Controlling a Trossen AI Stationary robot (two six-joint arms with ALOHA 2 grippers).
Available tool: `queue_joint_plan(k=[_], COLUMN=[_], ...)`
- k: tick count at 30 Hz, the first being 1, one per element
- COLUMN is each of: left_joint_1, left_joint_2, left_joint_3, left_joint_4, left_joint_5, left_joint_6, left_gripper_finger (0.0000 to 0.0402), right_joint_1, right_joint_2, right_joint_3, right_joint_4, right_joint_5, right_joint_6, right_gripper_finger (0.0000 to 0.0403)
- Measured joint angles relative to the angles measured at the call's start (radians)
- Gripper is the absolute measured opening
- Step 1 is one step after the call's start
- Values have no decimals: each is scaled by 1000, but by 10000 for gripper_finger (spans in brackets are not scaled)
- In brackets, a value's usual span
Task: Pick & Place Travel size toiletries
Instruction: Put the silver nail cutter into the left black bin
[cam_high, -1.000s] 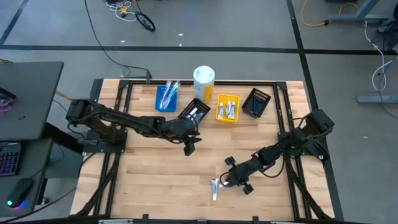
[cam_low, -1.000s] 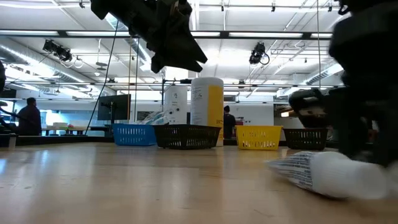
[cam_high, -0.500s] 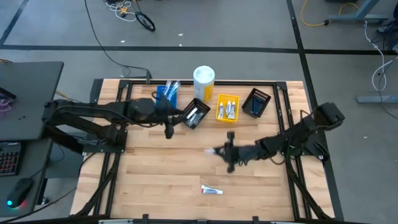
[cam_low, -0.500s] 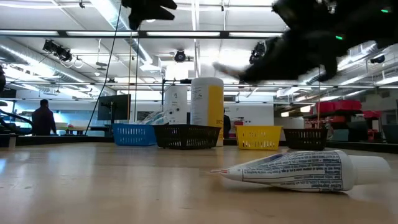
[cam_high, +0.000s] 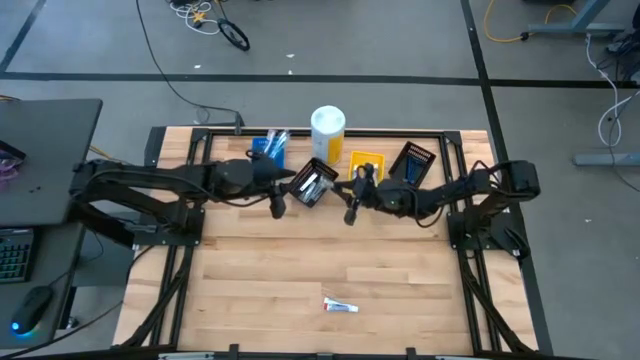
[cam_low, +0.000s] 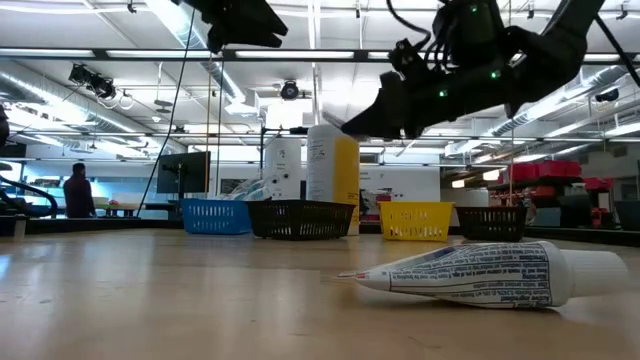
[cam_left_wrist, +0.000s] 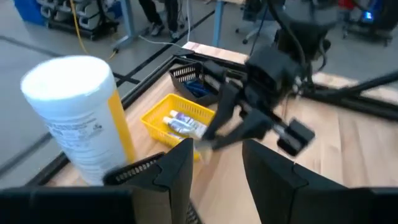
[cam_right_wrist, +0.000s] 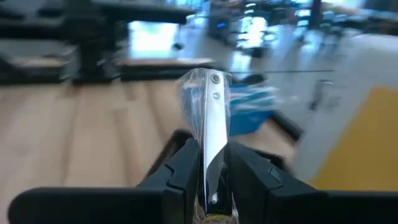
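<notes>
My right gripper (cam_high: 350, 208) hovers above the table just in front of the yellow bin (cam_high: 366, 160), shut on a thin silvery toiletry (cam_right_wrist: 207, 106). Its pale end (cam_left_wrist: 208, 142) also shows in the left wrist view. My left gripper (cam_high: 277, 203) hangs open and holds nothing, in the air beside the near black bin (cam_high: 314, 183). A white tube with blue print (cam_high: 340, 305) lies on its side on the wood near the table's front edge, large in the low view (cam_low: 480, 275). My right gripper pinches the silvery toiletry by its rear end (cam_right_wrist: 211, 167) between its two fingers. The fingers are nearly level and come from the table's right. The item sticks out forward past the fingertips, edge-on, lifted clear of the table.
Along the far edge stand a blue bin with toothbrushes (cam_high: 266, 155), the tall white-and-yellow cylinder (cam_high: 328, 132), the yellow bin with tubes (cam_left_wrist: 180, 123) and a second black bin (cam_high: 415, 163). Bare wood lies between the grippers and the front tube.
My right gripper has risen from the front of the table and swung toward the far edge, tipping up to near level, carrying the silvery toiletry to the near black bin. The tube left on the wood turned from lengthwise to crosswise. My left gripper has risen and drawn back toward the far left.
</notes>
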Motion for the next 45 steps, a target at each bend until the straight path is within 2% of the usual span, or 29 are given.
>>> queue_joint_plan(k=[4,12,17,22,26,29,36,40,45], left_joint_1=[0,0,0,3,4,6,53,70,72], left_joint_2=[35,96,124,174,235,282,370,395,412], left_joint_3=[0,0,0,-2,-2,0,0,0,1], left_joint_4=[42,191,167,167,194,209,193,192,197], left_joint_5=[-1,59,0,2,59,82,94,134,195], left_joint_6=[-18,-10,41,72,225,305,250,279,265], left_gripper_finger=[146,146,146,146,146,148,180,200,192], right_joint_1=[-1,9,9,10,11,11,9,8,9], right_joint_2=[3,3,3,3,3,3,3,4,4], right_joint_3=[0,0,0,0,0,-1,0,-1,-1], right_joint_4=[-24,-33,-22,-22,-51,-56,-54,-61,-58], right_joint_5=[-88,-87,-87,-100,-161,-166,-163,-169,-171], right_joint_6=[-100,-174,-218,-213,-218,-221,-229,-239,-240], right_gripper_finger=[85,85,85,85,85,85,85,85,85])
